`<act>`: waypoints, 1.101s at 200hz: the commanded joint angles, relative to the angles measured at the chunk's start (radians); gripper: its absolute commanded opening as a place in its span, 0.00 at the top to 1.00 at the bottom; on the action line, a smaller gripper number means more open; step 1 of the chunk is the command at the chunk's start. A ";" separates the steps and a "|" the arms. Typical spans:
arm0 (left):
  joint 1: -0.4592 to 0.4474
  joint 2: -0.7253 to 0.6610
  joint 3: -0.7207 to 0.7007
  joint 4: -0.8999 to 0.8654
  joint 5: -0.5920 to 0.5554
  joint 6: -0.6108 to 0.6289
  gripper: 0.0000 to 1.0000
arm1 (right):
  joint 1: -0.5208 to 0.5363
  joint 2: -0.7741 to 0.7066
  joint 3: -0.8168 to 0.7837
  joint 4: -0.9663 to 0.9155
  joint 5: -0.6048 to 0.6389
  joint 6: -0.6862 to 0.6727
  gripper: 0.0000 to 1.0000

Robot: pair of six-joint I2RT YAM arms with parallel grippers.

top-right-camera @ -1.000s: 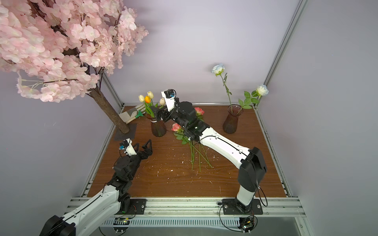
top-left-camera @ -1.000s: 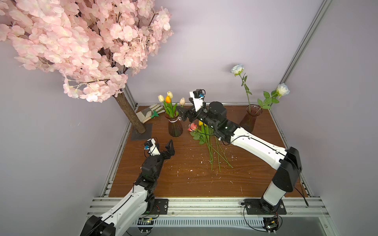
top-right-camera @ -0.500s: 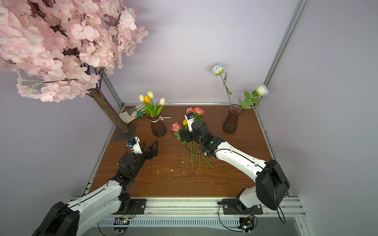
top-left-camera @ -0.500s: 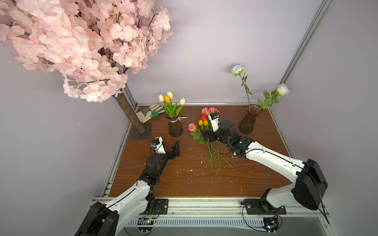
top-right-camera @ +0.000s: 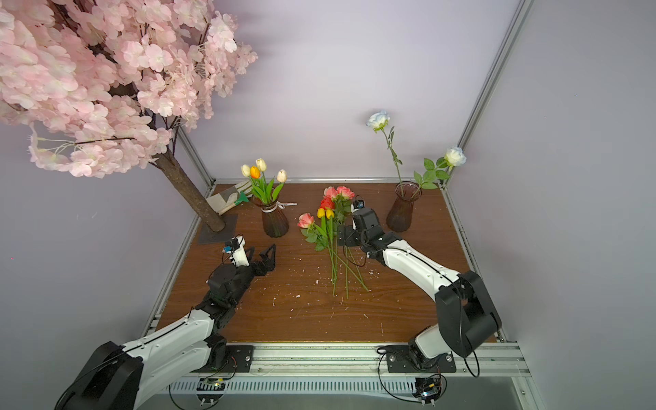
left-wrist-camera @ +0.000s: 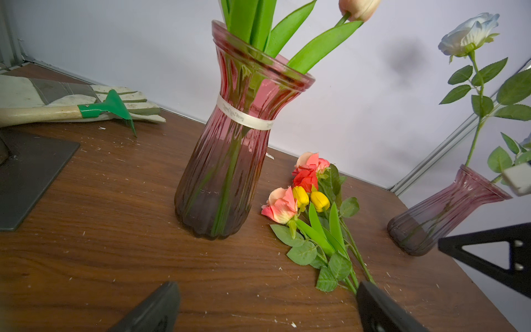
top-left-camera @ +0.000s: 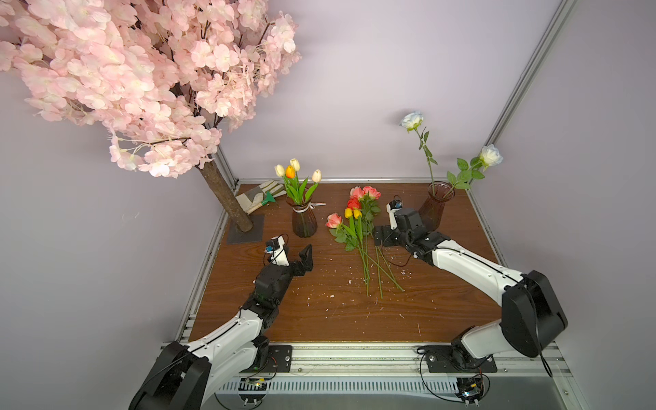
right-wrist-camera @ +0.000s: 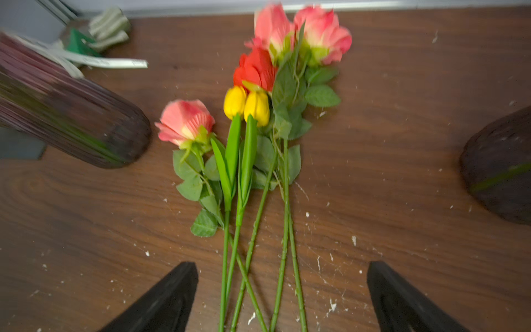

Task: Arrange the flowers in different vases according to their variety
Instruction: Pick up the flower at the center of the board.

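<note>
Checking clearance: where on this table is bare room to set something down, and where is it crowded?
Free: the near strip of brown wooden table between the loose flowers' green stems and the front aluminium rail; also between the left tool and those stems. Crowded: back-left corner, with ribboned reddish glass vase, pale work glove and tree base plate.

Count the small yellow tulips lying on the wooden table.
2: one small yellow tulip and a second yellow tulip, side by side in the loose flower bunch beside the red rose.
</note>
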State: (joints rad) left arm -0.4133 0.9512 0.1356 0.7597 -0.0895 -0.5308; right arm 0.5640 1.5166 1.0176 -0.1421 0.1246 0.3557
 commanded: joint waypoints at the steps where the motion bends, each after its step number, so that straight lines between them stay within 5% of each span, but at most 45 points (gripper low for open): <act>1: -0.008 0.004 0.037 0.008 0.007 0.018 0.01 | -0.005 0.075 0.086 -0.057 -0.012 -0.039 0.01; 66: -0.009 0.006 0.048 -0.007 0.008 0.018 0.01 | -0.010 0.267 0.242 -0.111 0.016 -0.123 0.37; 158: -0.008 -0.002 0.050 -0.017 0.005 0.023 0.01 | -0.043 0.516 0.503 -0.198 0.036 -0.137 0.71; 220: -0.008 -0.012 0.050 -0.023 -0.003 0.028 0.01 | -0.065 0.644 0.646 -0.254 -0.015 -0.143 0.77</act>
State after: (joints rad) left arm -0.4133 0.9520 0.1635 0.7441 -0.0902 -0.5209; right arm 0.5022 2.1403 1.6093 -0.3538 0.1394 0.2226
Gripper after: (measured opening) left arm 0.993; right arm 0.231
